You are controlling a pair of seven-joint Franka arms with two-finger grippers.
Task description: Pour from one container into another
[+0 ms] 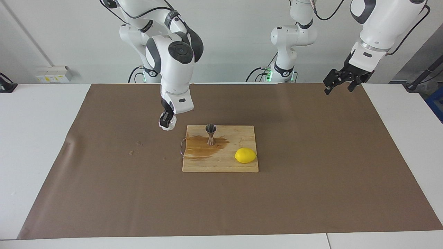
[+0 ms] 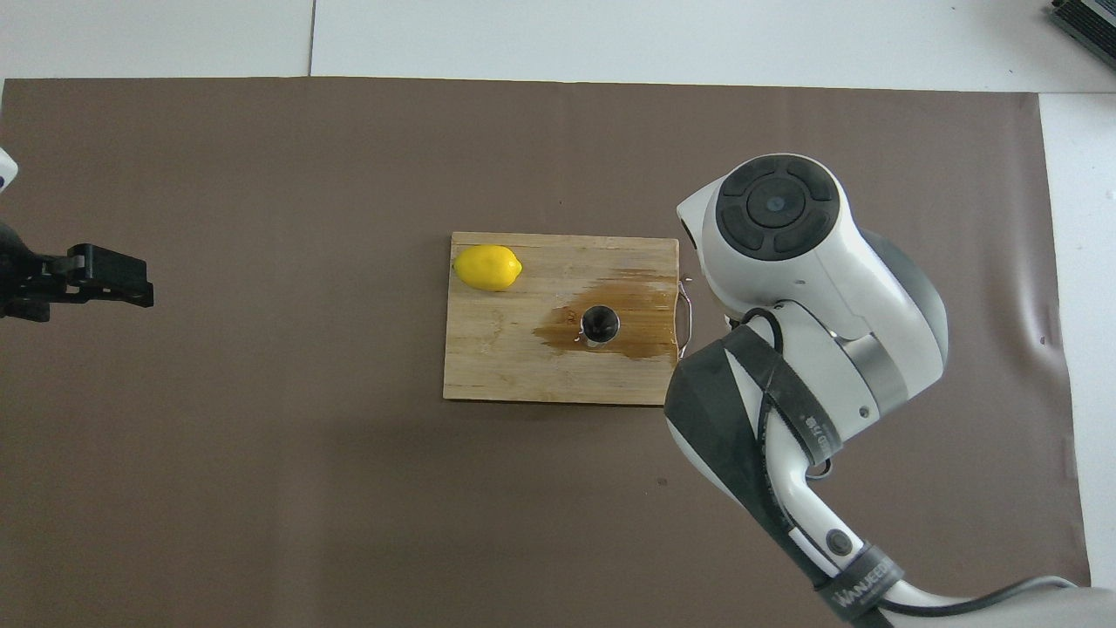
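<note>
The right gripper (image 1: pixel 166 121), pinching the crinkled white cup (image 1: pixel 169 123), hangs over the brown mat (image 1: pixel 311 166) just beside the wet-stained cutting board (image 1: pixel 242 133), where the steel jigger (image 1: pixel 210 133) stands upright with a lemon (image 1: pixel 245 155) nearby, while the left gripper (image 1: pixel 338 83) waits spread.

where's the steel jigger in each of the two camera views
Facing view: the steel jigger stands upright on the wooden board, in the brown wet patch, near the edge closest to the robots.
Overhead view: the jigger shows as a dark round mouth in that same patch.
Shared landmark: the lemon on the board.
</note>
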